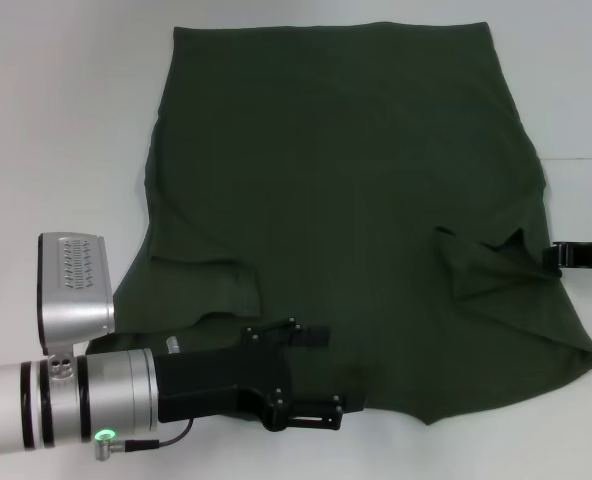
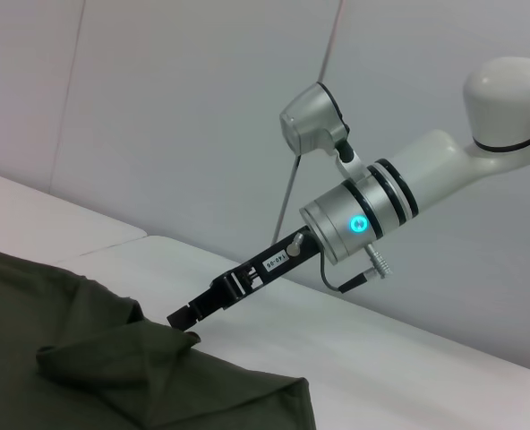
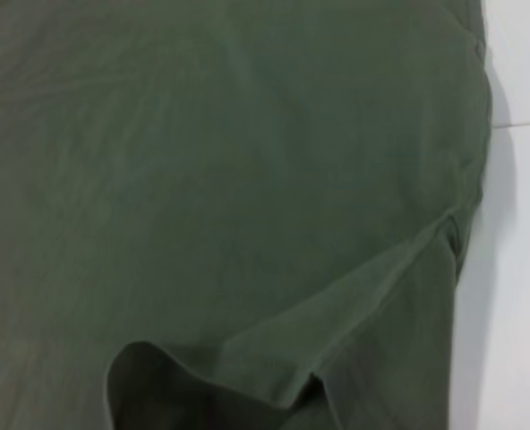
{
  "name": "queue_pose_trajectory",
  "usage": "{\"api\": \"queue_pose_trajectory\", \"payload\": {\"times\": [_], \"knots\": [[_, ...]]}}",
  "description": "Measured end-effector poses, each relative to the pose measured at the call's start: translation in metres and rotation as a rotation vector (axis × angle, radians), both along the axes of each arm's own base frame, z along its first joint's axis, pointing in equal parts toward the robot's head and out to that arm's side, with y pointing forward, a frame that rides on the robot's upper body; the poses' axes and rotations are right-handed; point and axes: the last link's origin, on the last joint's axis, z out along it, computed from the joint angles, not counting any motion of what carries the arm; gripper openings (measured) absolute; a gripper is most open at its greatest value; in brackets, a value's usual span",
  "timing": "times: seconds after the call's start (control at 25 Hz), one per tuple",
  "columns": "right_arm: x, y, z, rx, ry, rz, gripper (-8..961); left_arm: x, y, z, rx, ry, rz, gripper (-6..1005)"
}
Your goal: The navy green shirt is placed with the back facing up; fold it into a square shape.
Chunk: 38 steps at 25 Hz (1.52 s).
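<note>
We are seeing the large dark olive-green knit shirt (image 1: pixel 346 200) lying spread, plain side up, on the white counter (image 1: pixel 56 120), both sleeves folded inward over the body. Our left tool (image 1: pixel 311 375) is hovering over the shirt's near edge with its fingers spread apart. Our right tool (image 1: pixel 566 256) is reaching the shirt's right edge by the folded sleeve, touching the cloth; whether it is pinching the cloth we cannot tell.
</note>
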Motion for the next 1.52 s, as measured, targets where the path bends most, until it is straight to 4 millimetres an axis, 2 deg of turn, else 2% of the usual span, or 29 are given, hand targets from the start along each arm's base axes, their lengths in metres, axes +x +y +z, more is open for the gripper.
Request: {"api": "queue_pose_trajectory", "payload": {"times": [0.16,0.68,1.12,1.36,1.52], "knots": [[-0.001,0.001,0.002,0.009,0.005,0.006,-1,0.0,0.0,0.0,0.0,0.0,0.001,949],[-0.005,0.002,0.009,0.018,0.025,0.022,93,-0.001,-0.001,0.0,-0.002,-0.003,0.009,949],[-0.012,0.005,0.003,-0.048,-0.071,0.102,173,-0.001,-0.002,0.0,-0.002,-0.004,0.008,950],[-0.015,0.007,0.001,-0.053,-0.083,0.116,382,-0.001,-0.002,0.0,-0.004,-0.006,0.008,949],[-0.015,0.007,-0.001,-0.063,-0.108,0.124,380,-0.001,-0.001,0.0,-0.003,-0.006,0.009,949]]}}
